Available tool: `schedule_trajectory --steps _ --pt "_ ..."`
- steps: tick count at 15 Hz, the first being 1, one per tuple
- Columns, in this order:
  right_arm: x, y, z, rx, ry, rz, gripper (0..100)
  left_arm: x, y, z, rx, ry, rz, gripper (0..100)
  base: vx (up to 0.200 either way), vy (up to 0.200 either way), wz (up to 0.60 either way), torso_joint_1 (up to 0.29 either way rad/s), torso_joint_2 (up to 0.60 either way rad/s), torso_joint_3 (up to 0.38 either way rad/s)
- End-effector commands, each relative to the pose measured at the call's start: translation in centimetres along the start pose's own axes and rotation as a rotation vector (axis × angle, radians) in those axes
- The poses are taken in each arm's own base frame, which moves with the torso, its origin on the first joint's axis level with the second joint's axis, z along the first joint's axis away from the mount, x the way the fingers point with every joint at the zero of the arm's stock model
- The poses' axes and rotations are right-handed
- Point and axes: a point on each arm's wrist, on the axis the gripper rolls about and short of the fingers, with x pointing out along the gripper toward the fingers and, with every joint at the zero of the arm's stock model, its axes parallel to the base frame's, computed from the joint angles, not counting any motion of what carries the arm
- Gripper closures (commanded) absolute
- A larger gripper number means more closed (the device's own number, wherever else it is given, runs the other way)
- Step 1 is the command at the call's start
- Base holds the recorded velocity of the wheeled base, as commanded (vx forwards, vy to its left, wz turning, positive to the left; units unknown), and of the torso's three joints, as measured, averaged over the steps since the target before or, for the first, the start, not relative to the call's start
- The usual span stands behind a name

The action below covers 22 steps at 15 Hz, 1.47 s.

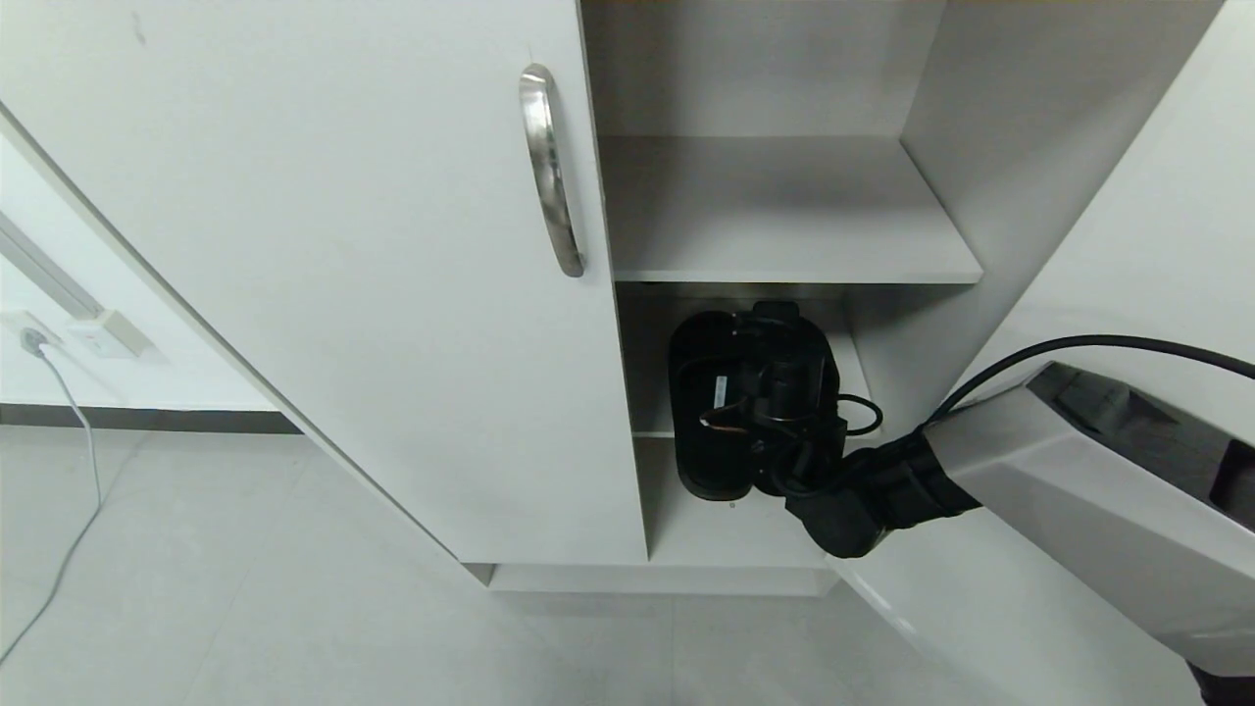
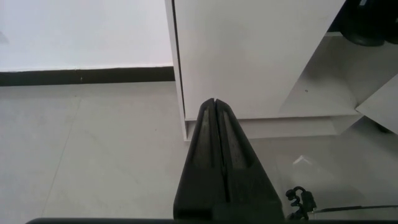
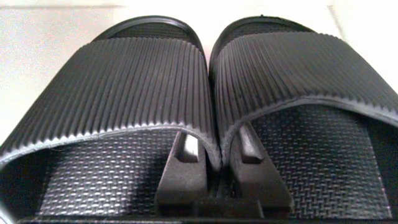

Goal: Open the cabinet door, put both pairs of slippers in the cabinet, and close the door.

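The right pincer [image 3: 216, 158], clenched on the black slippers [image 1: 708, 392] at frame middle, should set them flat on the bottom shelf [image 1: 716, 534], then let go gently.

A white wall [image 1: 176, 378] with dark baseboard [image 1: 147, 420], socket [image 1: 98, 335] and grey cable [image 1: 88, 461] meets pale tiled floor [image 1: 245, 608].

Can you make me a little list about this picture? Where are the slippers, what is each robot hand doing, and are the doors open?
slippers: one black pair, side by side in the lower compartment, under the shelf
right gripper: one finger inside each slipper, pinching their inner sides together
left gripper: shut, holding nothing, above the floor
left door: closed, with a metal handle
right door: open
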Motion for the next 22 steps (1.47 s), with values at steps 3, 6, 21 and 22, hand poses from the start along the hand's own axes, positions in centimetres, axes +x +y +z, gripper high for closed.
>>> schedule_trajectory --steps 3,6,21,22 --pt "1.1 -0.1 0.5 0.010 -0.014 0.002 100 0.0 0.0 0.0 0.000 0.001 0.000 100 0.000 0.000 0.00 0.000 0.00 0.000" --pt "1.8 0.1 0.3 0.013 -0.018 -0.005 100 0.0 0.0 0.0 0.000 0.001 0.002 100 0.000 0.000 0.00 0.000 0.00 0.000" --pt "6.0 -0.7 0.0 0.025 -0.044 -0.062 100 0.0 0.0 0.0 0.000 0.002 0.003 100 0.000 0.000 0.00 0.000 0.00 0.000" --pt "6.1 -0.8 0.1 0.026 -0.046 -0.065 100 0.0 0.0 0.0 -0.002 0.001 0.002 100 0.000 0.000 0.00 0.000 0.00 0.000"
